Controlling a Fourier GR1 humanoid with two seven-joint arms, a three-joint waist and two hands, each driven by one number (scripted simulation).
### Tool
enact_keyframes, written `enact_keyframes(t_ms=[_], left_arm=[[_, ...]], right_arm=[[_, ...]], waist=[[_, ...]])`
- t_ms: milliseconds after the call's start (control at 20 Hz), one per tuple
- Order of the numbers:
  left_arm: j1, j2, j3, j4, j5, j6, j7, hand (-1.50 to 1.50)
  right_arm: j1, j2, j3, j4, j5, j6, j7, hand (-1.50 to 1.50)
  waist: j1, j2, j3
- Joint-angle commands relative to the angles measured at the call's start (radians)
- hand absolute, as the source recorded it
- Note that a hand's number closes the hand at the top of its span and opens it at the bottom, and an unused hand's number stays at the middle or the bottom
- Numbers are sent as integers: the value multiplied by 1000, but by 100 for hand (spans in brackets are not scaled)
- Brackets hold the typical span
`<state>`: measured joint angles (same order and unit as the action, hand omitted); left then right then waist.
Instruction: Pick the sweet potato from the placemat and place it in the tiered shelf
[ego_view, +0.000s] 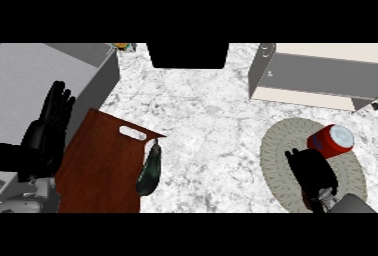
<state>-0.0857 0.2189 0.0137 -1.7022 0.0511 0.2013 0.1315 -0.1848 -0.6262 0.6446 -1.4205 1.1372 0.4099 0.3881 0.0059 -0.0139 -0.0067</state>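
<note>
Right hand (314, 172), fingers curled downward, hovers over the round placemat (280, 145) beside a red can (332, 140). Left hand (48, 125) rests open at the left edge, above a grey, box-like object.

Board (100, 165) lower left, cucumber (150, 172) at its right edge | placemat (284, 150) lower right, can (331, 140) on it, right hand (314, 172) over it | shelf (317, 75) upper right | left hand (48, 130) far left
</note>
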Motion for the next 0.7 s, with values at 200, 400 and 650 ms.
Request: enact_keyframes(t_ms=[200,400,650], left_arm=[[11,-17,18,70,5,-13,-17,0],[-4,-25,3,40,-10,9,20,0],[-9,-5,6,11,-16,0,55,0]], right_arm=[[27,109,-96,72,-1,-163,13,150],[23,319,-283,31,-175,-216,157,150],[25,407,-330,18,-227,-293,152,150]], waist=[[-8,16,8],[-22,16,11],[-5,14,8]])
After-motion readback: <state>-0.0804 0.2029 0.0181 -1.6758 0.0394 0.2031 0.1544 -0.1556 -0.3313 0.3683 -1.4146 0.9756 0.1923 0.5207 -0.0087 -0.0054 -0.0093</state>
